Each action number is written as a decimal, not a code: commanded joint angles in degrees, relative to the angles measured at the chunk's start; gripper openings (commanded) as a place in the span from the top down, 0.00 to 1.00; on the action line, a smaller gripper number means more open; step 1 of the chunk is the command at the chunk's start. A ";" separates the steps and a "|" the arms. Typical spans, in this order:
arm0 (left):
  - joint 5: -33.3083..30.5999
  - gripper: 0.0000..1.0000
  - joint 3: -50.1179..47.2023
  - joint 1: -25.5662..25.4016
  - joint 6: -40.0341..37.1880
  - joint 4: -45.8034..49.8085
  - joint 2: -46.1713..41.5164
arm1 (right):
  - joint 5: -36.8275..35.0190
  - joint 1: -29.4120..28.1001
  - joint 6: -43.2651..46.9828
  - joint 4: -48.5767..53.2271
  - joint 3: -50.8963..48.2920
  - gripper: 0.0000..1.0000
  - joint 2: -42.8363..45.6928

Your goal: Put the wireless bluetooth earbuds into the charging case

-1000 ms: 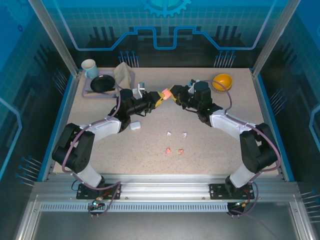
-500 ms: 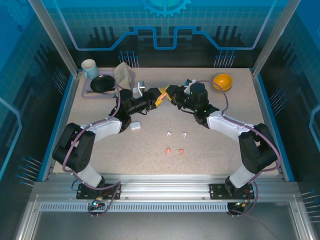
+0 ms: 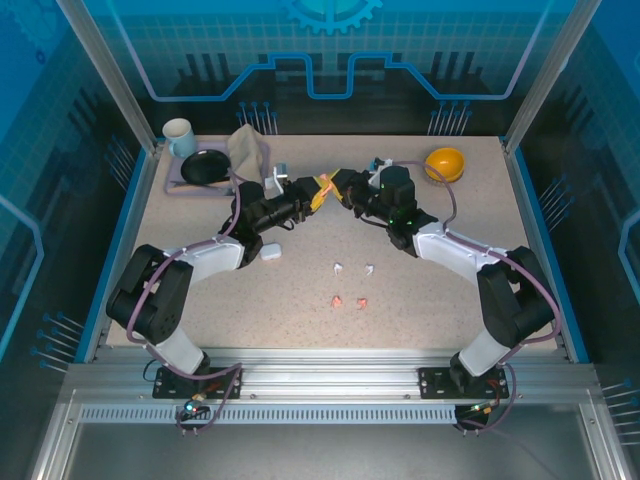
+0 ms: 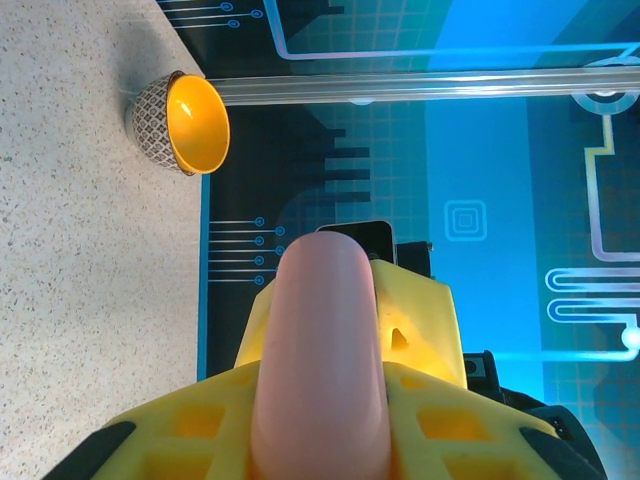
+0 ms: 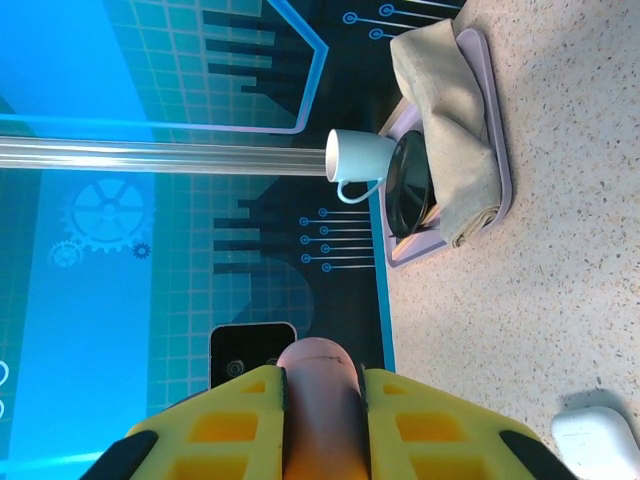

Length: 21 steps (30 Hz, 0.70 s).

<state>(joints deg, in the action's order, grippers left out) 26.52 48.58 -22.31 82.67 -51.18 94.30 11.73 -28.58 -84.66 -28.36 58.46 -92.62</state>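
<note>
Mug (image 3: 178, 133) back left, orange bowl (image 3: 445, 162) back right

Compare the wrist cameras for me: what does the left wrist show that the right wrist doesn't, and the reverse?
Left wrist, not right: an orange bowl at the table's edge.
Right wrist, not left: a white mug beside a tray carrying a dark dish and a folded beige cloth, plus a white case lying on the table.
Both: the pink case clamped between yellow fingers, by the left pincer and the right pincer, above the speckled table.
</note>
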 commanded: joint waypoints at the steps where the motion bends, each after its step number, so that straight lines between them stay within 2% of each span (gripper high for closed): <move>1: -1.18 0.81 -0.54 -0.30 -0.33 -3.98 0.62 | -0.86 -0.35 0.31 -1.07 -1.01 0.79 0.58; 3: -0.25 0.86 -0.12 -0.30 -2.16 -2.34 0.49 | -0.41 0.17 0.88 -1.84 -1.45 0.70 1.16; 4: 0.84 0.89 0.34 -0.22 -3.94 -0.57 0.20 | -0.33 0.74 1.39 -1.80 -1.94 0.61 1.84; 6: 3.84 0.92 2.01 -0.15 -9.80 5.06 -0.91 | 0.19 2.48 3.19 0.21 -2.86 0.46 4.43; 7: 5.55 0.97 3.42 -0.06 -15.13 9.79 -1.86 | 0.61 3.77 4.95 2.52 -3.25 0.42 6.28; 11: 8.51 1.00 9.76 -0.20 -38.01 34.50 -6.08 | 2.51 8.67 15.41 17.77 -1.95 0.38 14.30; 13: 7.40 1.00 11.36 -0.15 -46.88 41.72 -7.67 | 3.25 10.33 22.62 27.41 0.93 0.38 17.19; 17: 4.24 1.00 10.85 -0.13 -59.17 44.42 -9.96 | 1.39 11.25 36.09 43.79 6.41 0.37 20.57; 21: 4.60 1.00 4.18 -0.24 -69.30 33.16 -12.68 | -0.83 11.49 44.85 53.38 9.21 0.36 21.60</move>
<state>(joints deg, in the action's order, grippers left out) 31.53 56.77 -22.46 27.29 -14.76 83.64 12.38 -17.61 -51.22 11.11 66.19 -71.09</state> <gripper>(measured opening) 0.248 0.638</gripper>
